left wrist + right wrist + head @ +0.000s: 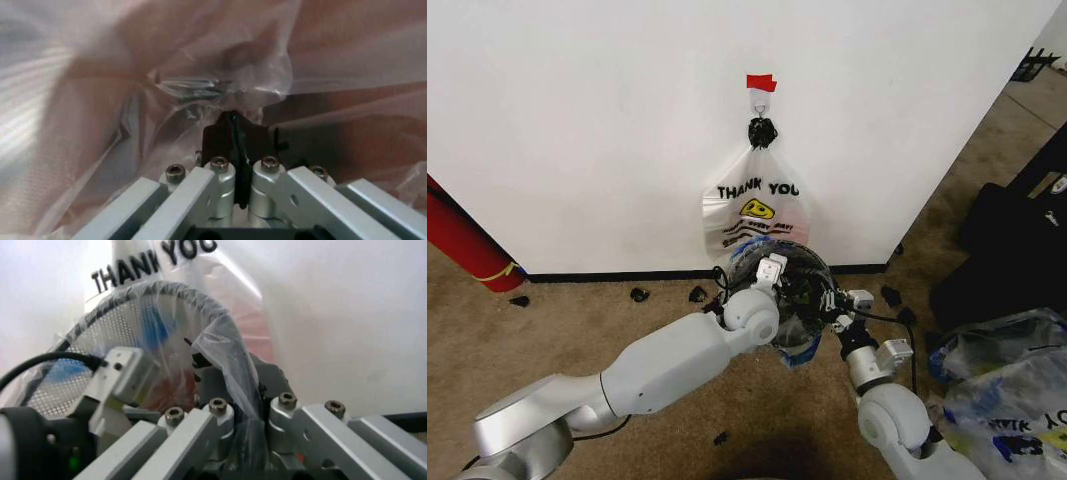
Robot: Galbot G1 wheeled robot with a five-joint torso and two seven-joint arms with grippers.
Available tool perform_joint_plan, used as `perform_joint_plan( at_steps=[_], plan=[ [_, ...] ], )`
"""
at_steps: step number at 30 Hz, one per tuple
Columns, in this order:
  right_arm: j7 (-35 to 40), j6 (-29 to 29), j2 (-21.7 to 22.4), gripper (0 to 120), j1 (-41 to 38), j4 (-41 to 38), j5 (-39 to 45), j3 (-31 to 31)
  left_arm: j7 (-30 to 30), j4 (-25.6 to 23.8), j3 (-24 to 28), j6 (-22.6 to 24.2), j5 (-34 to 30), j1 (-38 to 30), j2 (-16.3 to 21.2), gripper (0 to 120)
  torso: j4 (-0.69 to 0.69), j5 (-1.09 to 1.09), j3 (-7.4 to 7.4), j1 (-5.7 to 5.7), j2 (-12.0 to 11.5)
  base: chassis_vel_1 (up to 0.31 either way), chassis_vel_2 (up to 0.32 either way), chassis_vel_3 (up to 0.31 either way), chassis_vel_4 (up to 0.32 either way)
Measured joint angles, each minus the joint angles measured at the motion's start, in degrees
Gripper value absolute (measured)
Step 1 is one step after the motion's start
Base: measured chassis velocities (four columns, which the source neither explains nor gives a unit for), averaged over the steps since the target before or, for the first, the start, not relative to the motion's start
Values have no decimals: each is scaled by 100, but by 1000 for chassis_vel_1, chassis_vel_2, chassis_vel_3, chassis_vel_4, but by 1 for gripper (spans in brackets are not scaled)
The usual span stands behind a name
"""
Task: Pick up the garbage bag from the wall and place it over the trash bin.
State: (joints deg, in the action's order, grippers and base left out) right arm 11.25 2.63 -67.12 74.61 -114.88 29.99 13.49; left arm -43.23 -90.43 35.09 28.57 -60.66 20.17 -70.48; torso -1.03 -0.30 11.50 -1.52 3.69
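Observation:
The trash bin (805, 272), black wire mesh, stands on the carpet against the white wall (577, 120). The garbage bag (793, 352), clear crinkly film with blue patches, is draped over the bin's rim. My left gripper (768, 268) is down inside the bin, below the rim, and is shut on the film (100, 75), with the gripper's tips (233, 125) pinched together. My right gripper (833, 300) is at the rim's right side, shut on a fold of the bag (230, 355) beside the mesh (113, 325).
A whitish "THANK YOU" bag (757, 205) hangs from the wall hook (760, 102) under red tape (760, 82), right behind the bin. A red cylinder (462, 240) leans at the left. Black bags (1007, 240) and plastic bags (1002, 385) crowd the right floor.

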Motion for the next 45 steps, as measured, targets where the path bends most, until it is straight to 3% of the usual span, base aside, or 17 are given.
perform_joint_plan(
  at_steps=[21, 26, 30, 35, 45],
  plan=[
    [-229, 117, 53, 1, 105, -101, -122, 15, 54, 270, 69, 145, -236, -190, -48, 0, -1, -1, 0, 0, 0, 0, 0, 0, 0],
    [-201, 128, 63, 1, 46, -12, -109, 42, -13, -917, -32, 282, -1038, -145, 486, 0, 0, -1, 0, 0, 0, 0, 0, 0, 0],
    [-211, 135, 84, 1, 80, -57, -117, 39, -132, -1249, -34, 524, -1375, -147, 693, 0, 0, -1, 0, 0, 0, 0, 0, 0, 0],
    [-239, 155, 98, 1, 134, -133, -152, 28, -190, -1249, -35, 641, -1619, -73, 635, 0, 0, -1, 0, 0, 0, 0, 0, 0, 0],
    [-279, 175, 164, 1, 241, -274, -202, 21, -194, -651, -80, 570, -1818, -17, 139, 0, -1, 1, 0, 0, 0, 0, 0, 0, 0]
  ],
)
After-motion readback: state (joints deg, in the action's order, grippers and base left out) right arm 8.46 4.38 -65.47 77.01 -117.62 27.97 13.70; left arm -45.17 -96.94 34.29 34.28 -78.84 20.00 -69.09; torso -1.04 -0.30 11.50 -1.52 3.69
